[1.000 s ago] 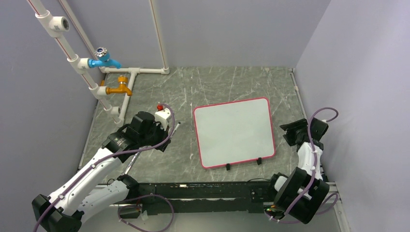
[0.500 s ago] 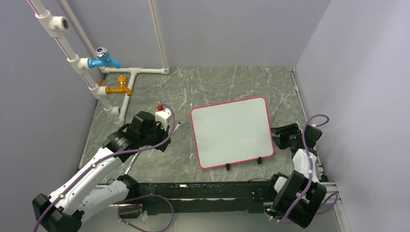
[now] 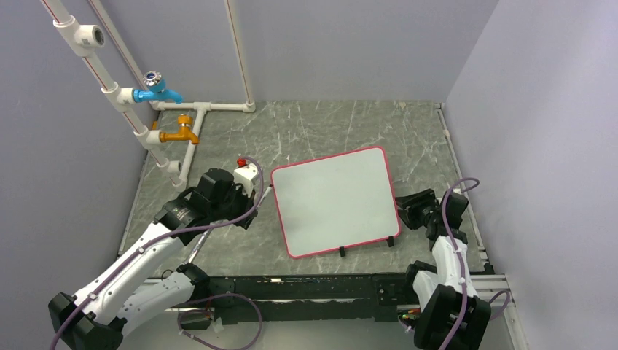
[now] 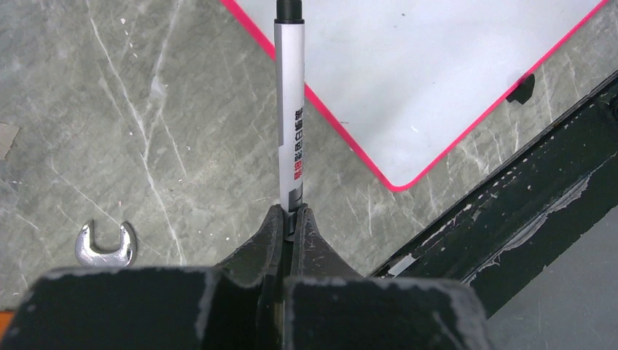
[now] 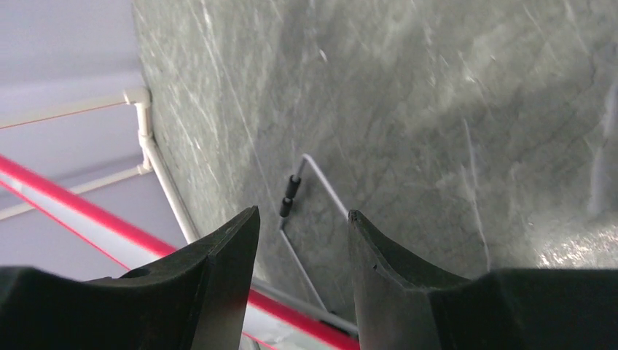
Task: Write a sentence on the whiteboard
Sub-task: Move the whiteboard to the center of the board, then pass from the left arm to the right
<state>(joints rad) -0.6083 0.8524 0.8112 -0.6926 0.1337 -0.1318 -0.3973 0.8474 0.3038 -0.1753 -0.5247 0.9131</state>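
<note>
The whiteboard (image 3: 331, 200) lies flat on the grey marbled table (image 3: 328, 124), about mid-table and a little right of centre. It is turned slightly askew, with its 2 small black feet (image 3: 342, 251) on the near edge. Its face is blank, so no writing has begun, and the step in hand looks like getting board and pen into reach of each other. The left gripper (image 4: 291, 219) is clenched on the lower end of a white marker (image 4: 289, 109). In the left wrist view the marker's black end reaches just past the red rim at the board's left edge, though I cannot tell whether it touches the surface or whether it is capped. The right gripper (image 3: 403, 209) sits low on the table, just against the board's right edge near its near-right corner. Its fingers (image 5: 218, 284) are spread with nothing between them, and the red rim shows close below them. A small wrench (image 4: 106, 244) lies on the table left of the marker. The next move likely calls for the right arm to back away from the board. The left arm would then carry the marker farther over the white face and lower the tip into light contact.
</note>
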